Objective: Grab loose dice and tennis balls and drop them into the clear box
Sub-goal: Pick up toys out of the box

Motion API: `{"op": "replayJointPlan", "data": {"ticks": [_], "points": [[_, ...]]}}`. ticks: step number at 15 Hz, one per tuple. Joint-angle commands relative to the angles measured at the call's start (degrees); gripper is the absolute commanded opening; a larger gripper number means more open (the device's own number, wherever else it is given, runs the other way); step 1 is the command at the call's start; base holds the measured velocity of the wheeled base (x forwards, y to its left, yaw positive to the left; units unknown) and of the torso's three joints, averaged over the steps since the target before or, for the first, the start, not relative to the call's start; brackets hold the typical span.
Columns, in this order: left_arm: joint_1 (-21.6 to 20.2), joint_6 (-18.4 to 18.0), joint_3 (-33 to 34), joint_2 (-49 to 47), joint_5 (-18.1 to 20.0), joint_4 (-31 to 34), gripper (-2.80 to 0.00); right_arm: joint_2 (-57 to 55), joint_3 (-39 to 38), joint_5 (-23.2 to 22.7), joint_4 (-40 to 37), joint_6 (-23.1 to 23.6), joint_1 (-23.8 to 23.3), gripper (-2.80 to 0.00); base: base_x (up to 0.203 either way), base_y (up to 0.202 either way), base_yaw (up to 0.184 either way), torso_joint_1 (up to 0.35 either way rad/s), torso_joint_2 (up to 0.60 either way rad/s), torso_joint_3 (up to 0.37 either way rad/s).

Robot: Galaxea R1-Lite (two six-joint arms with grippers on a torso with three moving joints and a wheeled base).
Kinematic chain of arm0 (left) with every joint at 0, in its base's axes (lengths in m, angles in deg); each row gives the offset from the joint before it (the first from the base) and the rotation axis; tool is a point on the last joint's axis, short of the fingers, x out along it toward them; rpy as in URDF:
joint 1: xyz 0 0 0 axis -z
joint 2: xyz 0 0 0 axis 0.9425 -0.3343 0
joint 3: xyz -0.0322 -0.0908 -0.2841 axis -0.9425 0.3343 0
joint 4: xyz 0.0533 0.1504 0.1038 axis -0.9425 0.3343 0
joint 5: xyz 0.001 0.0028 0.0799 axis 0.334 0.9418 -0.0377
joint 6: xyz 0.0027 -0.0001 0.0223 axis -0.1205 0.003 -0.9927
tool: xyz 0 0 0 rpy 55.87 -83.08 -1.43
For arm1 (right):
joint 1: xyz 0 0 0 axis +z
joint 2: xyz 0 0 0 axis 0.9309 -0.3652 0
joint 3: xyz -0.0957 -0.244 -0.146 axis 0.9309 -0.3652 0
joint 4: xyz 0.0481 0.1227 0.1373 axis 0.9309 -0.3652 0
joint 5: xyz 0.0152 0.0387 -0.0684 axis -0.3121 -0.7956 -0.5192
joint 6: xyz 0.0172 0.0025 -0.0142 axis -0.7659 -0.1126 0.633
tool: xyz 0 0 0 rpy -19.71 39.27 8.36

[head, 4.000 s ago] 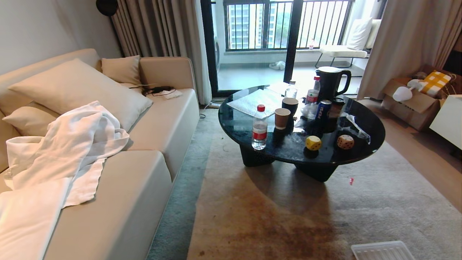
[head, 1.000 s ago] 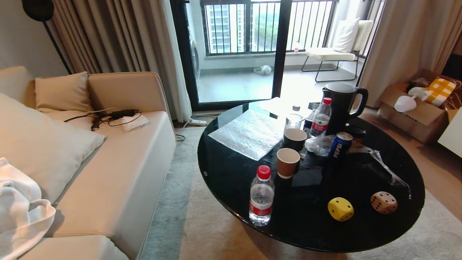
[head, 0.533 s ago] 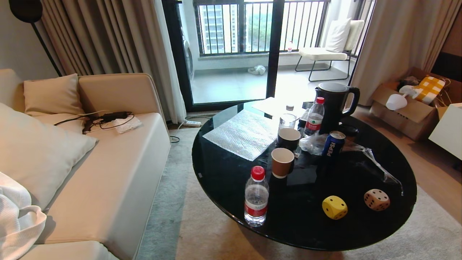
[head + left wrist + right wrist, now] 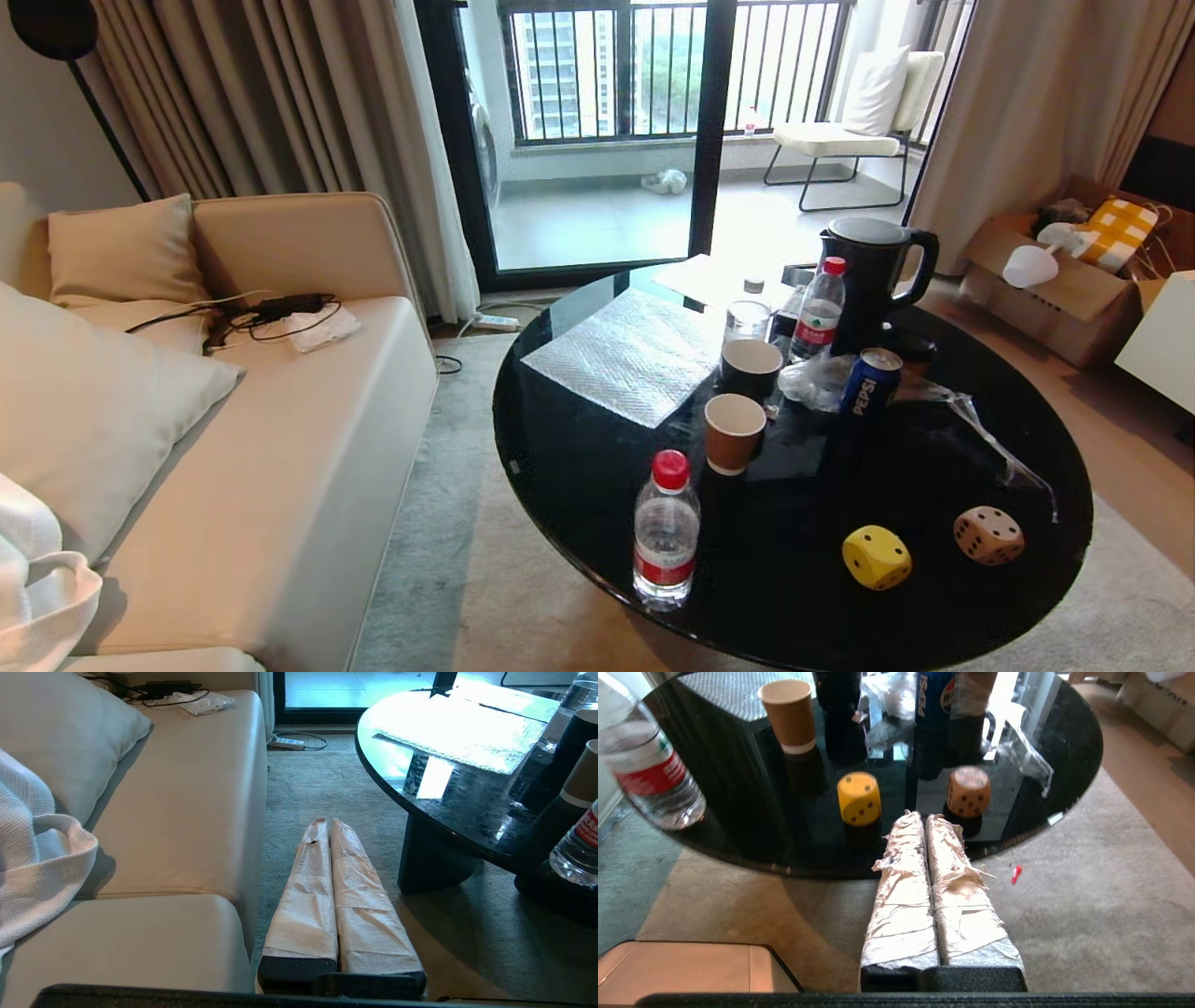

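Two dice sit near the front edge of the round black table [image 4: 579, 448]: a yellow die [image 4: 876, 557] [image 4: 858, 798] and a tan die [image 4: 988, 535] [image 4: 969, 791] to its right. My right gripper [image 4: 923, 817] is shut and empty, its taped fingers pointing between the two dice from just off the table's front edge. My left gripper [image 4: 327, 823] is shut and empty, high over the carpet between the sofa and the table. Neither arm shows in the head view. The tennis balls and the clear box are out of view.
The table also bears a water bottle [image 4: 665, 527], a brown paper cup [image 4: 733, 432], a dark cup [image 4: 751, 368], a Pepsi can [image 4: 870, 381], a black kettle [image 4: 868, 271], crumpled plastic wrap [image 4: 990, 434] and a bubble-wrap sheet [image 4: 635, 359]. A beige sofa [image 4: 280, 485] stands on the left.
The whole head view has shifted: the table has come much closer over four seconds and sits slightly lower in frame than half a second ago. Nothing on the table moved.
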Motion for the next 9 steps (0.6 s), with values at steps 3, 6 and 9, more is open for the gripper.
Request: {"op": "replayJointPlan", "data": {"ticks": [3, 6, 9], "points": [[0.0, 0.02, 0.0, 0.02, -0.04, 0.02, -2.8, 0.01, -0.01, -0.02, -0.05, -0.06, -0.07, -2.8, 0.139, 0.0, -0.003, 0.0, 0.0, 0.004], [0.0, 0.02, 0.06, 0.02, -0.04, 0.02, -2.8, 0.01, -0.01, -0.02, -0.05, 0.03, 0.02, -2.8, 0.0, 0.0, 0.0, 0.0, 0.0, 0.0], [0.0, 0.02, 0.09, 0.02, -0.04, 0.02, -2.8, -0.07, -0.01, -0.02, -0.05, 0.03, 0.02, -2.8, 0.0, 0.0, 0.0, 0.0, 0.0, 0.0]]}}
